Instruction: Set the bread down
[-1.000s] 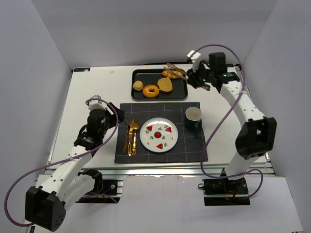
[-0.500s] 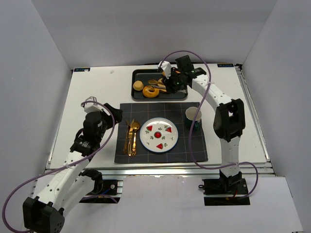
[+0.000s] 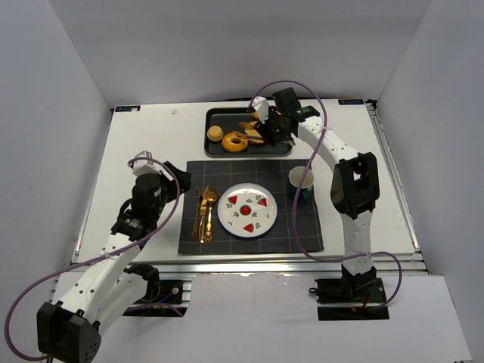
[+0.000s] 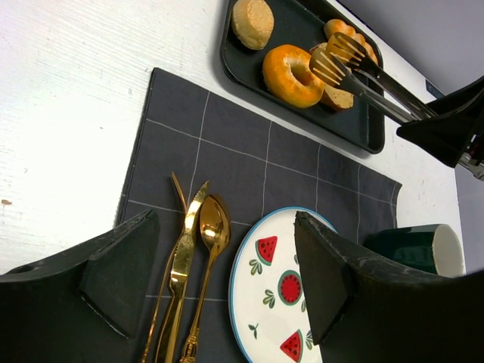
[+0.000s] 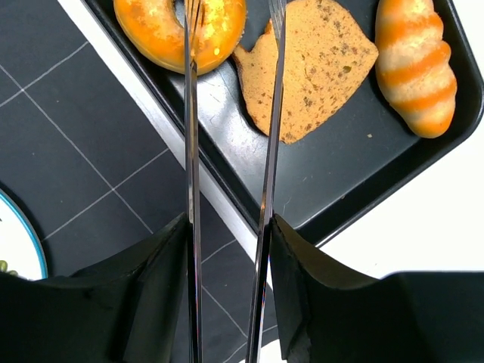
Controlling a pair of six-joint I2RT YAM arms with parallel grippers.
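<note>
Though vague overhead, tongs (image 5: 189,151) in right end effector (image 5: 228,224) over bread (image 5: 151,30); left one (image 4: 224,227) wide.

1. On the tray (image 5: 340,151), I lose the bread's (image 5: 151,34) far part past the right wrist view's top edge.
2. The tongs' (image 5: 190,151) tips run off there too.
3. Beside the tray, the plate (image 5: 11,242) is clipped to a sliver.
</note>
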